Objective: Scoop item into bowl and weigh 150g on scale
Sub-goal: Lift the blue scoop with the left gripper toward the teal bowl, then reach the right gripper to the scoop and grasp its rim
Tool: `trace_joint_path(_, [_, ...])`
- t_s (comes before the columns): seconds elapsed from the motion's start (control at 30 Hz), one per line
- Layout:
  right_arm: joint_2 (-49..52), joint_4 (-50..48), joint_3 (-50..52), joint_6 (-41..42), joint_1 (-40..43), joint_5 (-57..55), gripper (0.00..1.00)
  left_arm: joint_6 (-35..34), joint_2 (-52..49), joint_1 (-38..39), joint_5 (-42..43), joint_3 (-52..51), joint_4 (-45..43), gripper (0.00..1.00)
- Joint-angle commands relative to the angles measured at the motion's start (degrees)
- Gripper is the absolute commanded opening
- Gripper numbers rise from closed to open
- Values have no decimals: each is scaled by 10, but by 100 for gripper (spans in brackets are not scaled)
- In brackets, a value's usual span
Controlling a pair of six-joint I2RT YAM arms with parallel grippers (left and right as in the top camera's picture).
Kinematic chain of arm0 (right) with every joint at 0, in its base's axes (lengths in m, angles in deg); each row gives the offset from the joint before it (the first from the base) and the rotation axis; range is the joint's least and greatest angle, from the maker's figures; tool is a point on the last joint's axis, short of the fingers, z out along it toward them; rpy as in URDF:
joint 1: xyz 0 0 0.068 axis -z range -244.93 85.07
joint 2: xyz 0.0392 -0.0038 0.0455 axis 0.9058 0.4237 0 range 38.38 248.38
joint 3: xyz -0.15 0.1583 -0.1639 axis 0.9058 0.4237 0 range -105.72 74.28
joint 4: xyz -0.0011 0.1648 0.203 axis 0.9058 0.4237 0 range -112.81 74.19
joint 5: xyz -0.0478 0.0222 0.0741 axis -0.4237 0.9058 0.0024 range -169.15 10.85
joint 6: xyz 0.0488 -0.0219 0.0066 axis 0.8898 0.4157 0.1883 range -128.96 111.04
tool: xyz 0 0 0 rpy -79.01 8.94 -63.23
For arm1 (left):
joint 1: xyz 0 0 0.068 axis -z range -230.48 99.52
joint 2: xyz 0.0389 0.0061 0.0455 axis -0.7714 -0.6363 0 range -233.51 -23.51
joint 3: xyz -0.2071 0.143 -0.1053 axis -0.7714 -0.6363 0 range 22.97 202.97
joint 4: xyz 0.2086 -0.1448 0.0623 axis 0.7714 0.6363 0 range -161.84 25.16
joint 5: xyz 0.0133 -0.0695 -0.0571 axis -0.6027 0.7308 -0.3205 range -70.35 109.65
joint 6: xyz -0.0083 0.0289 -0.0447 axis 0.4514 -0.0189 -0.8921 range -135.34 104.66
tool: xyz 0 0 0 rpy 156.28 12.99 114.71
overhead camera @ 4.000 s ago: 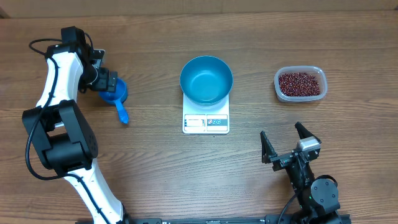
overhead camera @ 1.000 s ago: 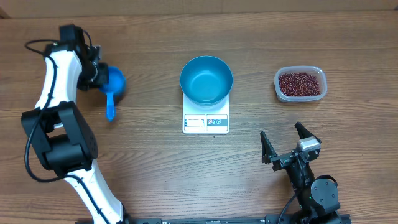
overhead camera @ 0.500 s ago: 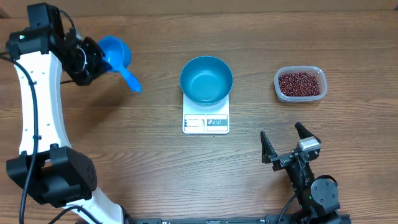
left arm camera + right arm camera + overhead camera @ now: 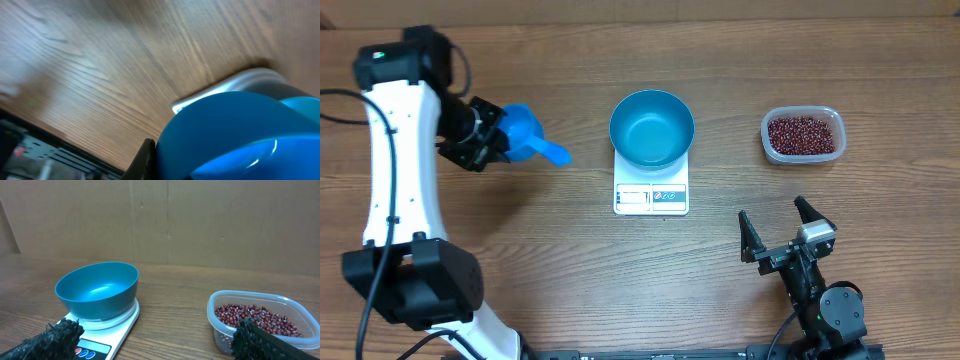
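Resting nearest the front edge of the brown wood-grain table, the right gripper stood with its black fingers spread wide and nothing between them. Beyond it lay the small white rectangular digital scale, display and buttons facing forward, and on its platform sat the round teal-blue smooth-walled bowl, empty and overhanging the scale on both sides. Level with the bowl, well off to the right, was the clear rounded-rectangular plastic tub holding the heap of tiny dark red-brown beans; none had reached the bowl. Off to the bowl's left, the left gripper was clamped tight on the cup end of the small bright-blue plastic scoop, whose stubby handle pointed free toward the bowl.

Judging by their look, the beans were hard, smooth and loose: they would roll, pour readily and scatter if tipped quickly, and pinching them with fingers would be hopeless, so the scoop had to carry them. That scoop seemed light and stiff, but slick; gripped by the cup wall, not the handle, it might twist when pushed into the heap. The bowl, merely sitting on the scale, would likely slide if bumped.
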Motion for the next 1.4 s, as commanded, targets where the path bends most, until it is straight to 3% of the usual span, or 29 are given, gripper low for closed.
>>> trace_joint_path(0.0, [-4,-2,6,1,4,-6,100,-74,13,74,-123,10,3,4])
trace_joint_path(0.27, [-4,-2,6,1,4,-6,100,-119,13,214,-183,10,-24,4])
trace_joint_path(0.7, [-4,-77,-11,1,4,14,100,-113,13,271,-186,10,-48,4])
trace_joint_path(0.83, [-4,-41,-66,17,4,23,100,-113,13,271,-186,10,-50,4])
trace_joint_path(1.13, [22,139,-221,101,4,23,100,-113,13,271,-181,10,-69,4])
trace_joint_path(1.37, [162,211,-352,229,4,96,100,-120,13,271,-127,10,-106,4])
